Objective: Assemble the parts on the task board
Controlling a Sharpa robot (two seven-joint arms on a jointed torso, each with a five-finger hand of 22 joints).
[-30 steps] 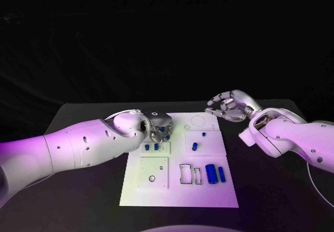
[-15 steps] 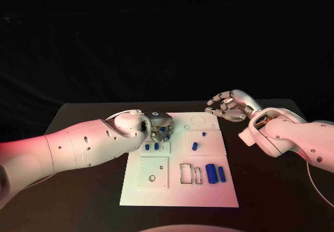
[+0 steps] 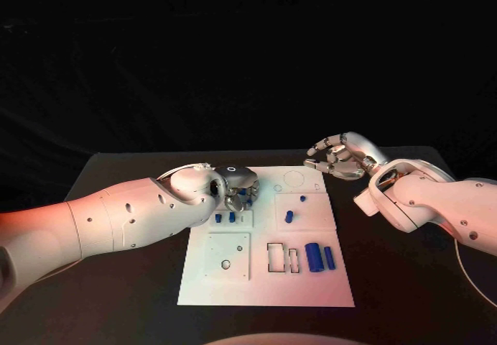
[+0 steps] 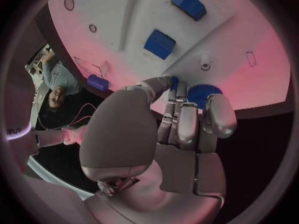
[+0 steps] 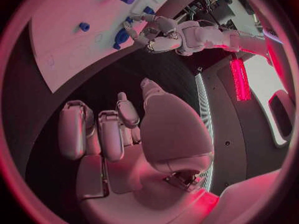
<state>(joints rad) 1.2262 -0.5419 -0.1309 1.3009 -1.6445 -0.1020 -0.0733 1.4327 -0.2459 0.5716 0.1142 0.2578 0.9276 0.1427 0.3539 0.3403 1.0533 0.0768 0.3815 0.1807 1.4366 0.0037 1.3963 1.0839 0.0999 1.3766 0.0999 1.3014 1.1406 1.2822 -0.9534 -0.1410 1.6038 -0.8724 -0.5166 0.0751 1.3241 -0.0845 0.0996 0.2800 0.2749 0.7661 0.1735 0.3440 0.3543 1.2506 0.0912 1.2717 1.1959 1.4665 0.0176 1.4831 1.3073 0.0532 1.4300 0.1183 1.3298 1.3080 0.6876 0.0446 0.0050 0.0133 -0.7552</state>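
The task board (image 3: 264,284) is a white plate lying flat in the middle of the black worktop (image 3: 124,287). On the near part of the board, two long blue parts (image 3: 314,257) lie side by side next to some thin cut-out slots (image 3: 278,259). These parts look like small hard plastic rods. They are likely light and stiff, and their smooth round sides may roll or slip, so it seems best to pinch one across its middle from both sides. A little farther up the board, a short blue part (image 3: 289,216) sits on its own, and a tiny one (image 3: 302,198) lies just past it. More small blue parts (image 3: 225,217) stand close to the left hand (image 3: 236,188). That hand is low over the far left part of the board. In the left wrist view its thumb and fingertips close on a small blue part (image 4: 204,92), and they seem to be holding it, though how tight the grip is cannot be told. This part looks small and hard too, so a soft squeeze on its sides should do. Farthest away, just past the far right corner of the board, the right hand (image 3: 340,157) hangs in the air. Its fingers are curled in loosely and it holds nothing.
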